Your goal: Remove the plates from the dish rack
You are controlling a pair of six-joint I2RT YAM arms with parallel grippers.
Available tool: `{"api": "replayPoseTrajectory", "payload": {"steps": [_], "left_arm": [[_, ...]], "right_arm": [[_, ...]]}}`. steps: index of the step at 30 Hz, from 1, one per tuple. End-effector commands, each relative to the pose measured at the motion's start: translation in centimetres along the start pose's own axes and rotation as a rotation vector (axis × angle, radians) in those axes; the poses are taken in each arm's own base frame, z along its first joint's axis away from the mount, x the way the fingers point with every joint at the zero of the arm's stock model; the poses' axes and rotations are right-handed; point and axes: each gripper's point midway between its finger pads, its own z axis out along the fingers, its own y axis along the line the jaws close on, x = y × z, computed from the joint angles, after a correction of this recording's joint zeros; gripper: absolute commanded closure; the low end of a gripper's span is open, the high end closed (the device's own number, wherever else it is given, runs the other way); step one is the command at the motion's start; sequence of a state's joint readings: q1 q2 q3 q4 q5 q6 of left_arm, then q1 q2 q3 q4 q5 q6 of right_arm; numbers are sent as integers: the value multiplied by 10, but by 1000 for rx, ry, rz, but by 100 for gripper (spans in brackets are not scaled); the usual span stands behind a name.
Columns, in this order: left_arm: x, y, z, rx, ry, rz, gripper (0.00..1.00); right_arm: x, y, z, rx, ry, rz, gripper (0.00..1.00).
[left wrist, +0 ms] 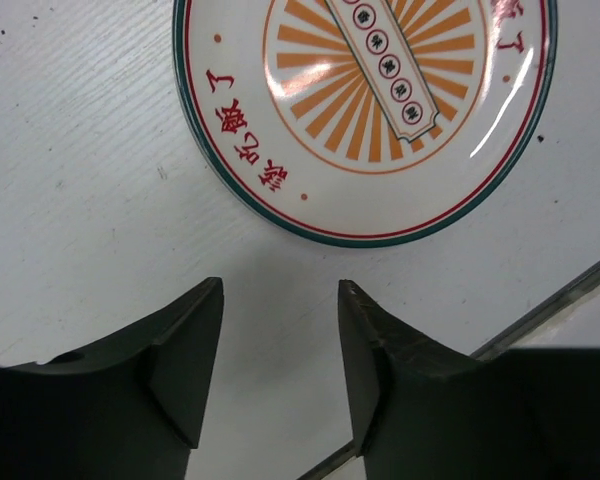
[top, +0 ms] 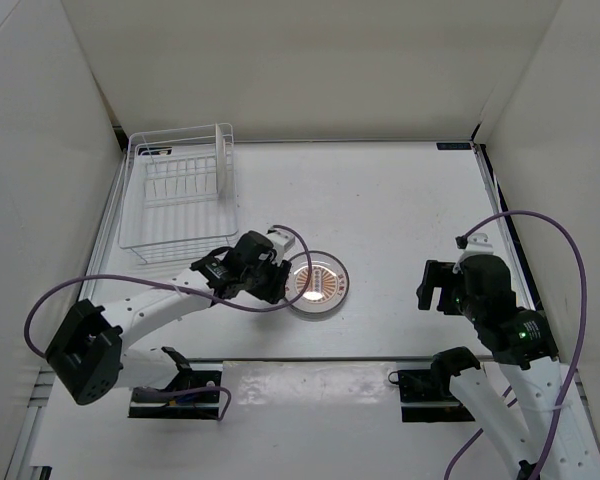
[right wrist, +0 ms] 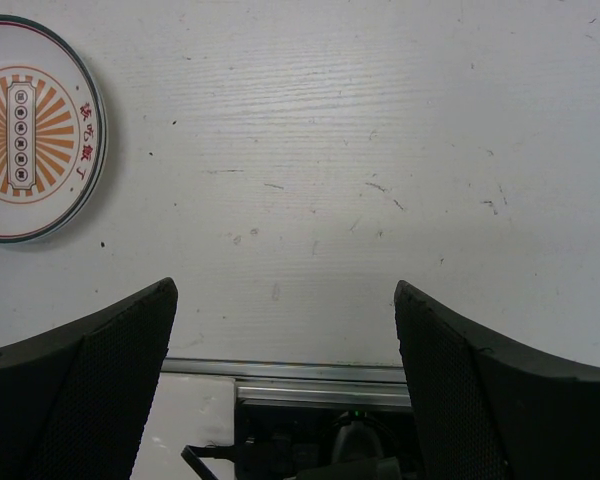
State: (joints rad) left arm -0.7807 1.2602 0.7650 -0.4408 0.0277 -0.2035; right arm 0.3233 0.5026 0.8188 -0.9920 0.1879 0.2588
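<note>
The plate with the orange-brown sunburst centre (top: 320,283) lies flat on the white table in front of the arms. It also shows in the left wrist view (left wrist: 370,110) and the right wrist view (right wrist: 30,130). My left gripper (top: 280,284) is open and empty just beside the plate's left rim; in its own view (left wrist: 280,290) the rim lies a little beyond the fingertips, not touching. The white wire dish rack (top: 170,200) stands at the far left, with a thin white plate (top: 223,157) upright and edge-on at its right end. My right gripper (top: 433,288) is wide open and empty (right wrist: 285,290) over bare table at the right.
White walls enclose the table on three sides. A metal rail (right wrist: 310,372) runs along the table's near edge, with the arm bases on the near side of it and purple cables (top: 570,260) looping over the arms.
</note>
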Motion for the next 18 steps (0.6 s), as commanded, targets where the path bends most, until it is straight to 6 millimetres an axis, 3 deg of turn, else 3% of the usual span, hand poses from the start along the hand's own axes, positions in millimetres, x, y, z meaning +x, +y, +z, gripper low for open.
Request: {"api": "replayPoseTrajectory", "payload": {"steps": [1,6,10,14,18], "left_arm": [[-14,-10,4,66,-55,-82,41],[-19,2,-1,55,-102,-123,52],[-19,7,-8,61,-93,-141,52],[-19,34,-17,-28,-146,-197,47],[-36,56,-40,-67,-244,-250,38]], "right_arm": [[-6,1,0,-2,-36,8,10],[-6,1,0,-4,-42,5,10],[-6,1,1,-2,-43,10,10],[-6,1,1,-3,-42,9,10],[-5,3,2,-10,-37,5,10]]}}
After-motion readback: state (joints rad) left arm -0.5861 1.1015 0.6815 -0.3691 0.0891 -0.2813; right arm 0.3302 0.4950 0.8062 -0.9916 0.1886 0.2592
